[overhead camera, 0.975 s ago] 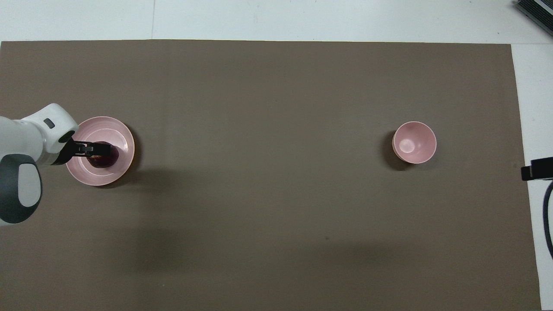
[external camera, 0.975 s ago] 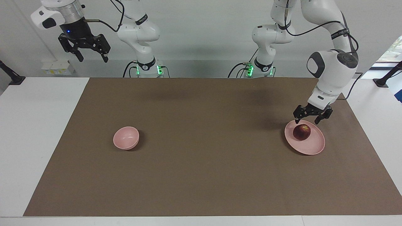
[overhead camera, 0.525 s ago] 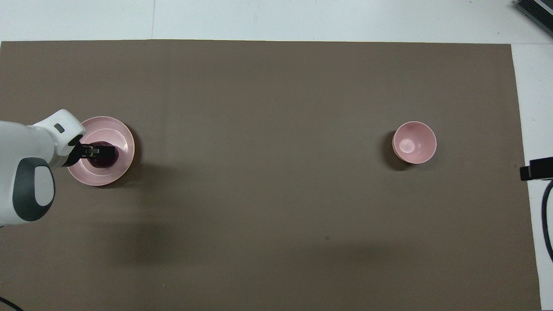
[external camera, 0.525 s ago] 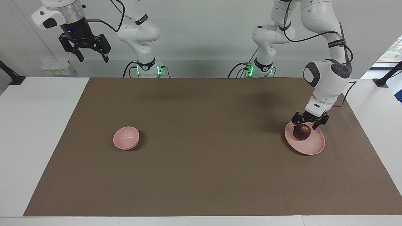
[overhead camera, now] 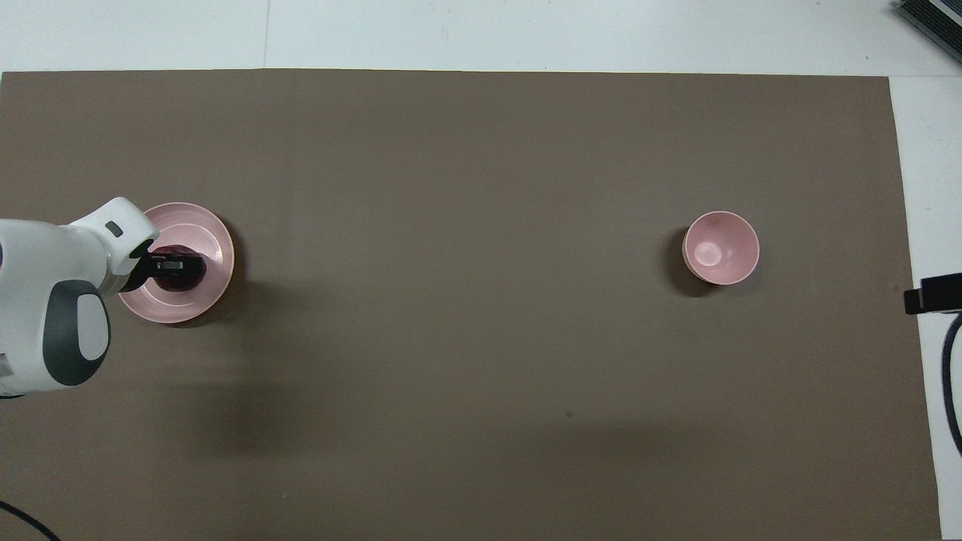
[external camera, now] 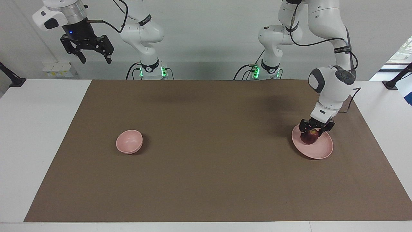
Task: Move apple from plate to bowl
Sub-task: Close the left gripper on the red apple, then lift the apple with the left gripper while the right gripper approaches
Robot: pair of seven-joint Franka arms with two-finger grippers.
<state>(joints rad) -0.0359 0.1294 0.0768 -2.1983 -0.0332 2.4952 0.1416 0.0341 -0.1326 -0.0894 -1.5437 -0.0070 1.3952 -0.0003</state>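
Jaws of left gripper [external camera: 311, 131] set astride apple [external camera: 309, 138], one finger at each side, top of apple between them; whether closed onto it cannot be told. Apple seated on plate [external camera: 322, 149], at left arm's end of table. Bowl [external camera: 129, 141] well apart from plate, toward right arm's end. Apple lies straight below jaws, so closing judged next. Right gripper [external camera: 93, 54] held high, spread open, empty, waiting.
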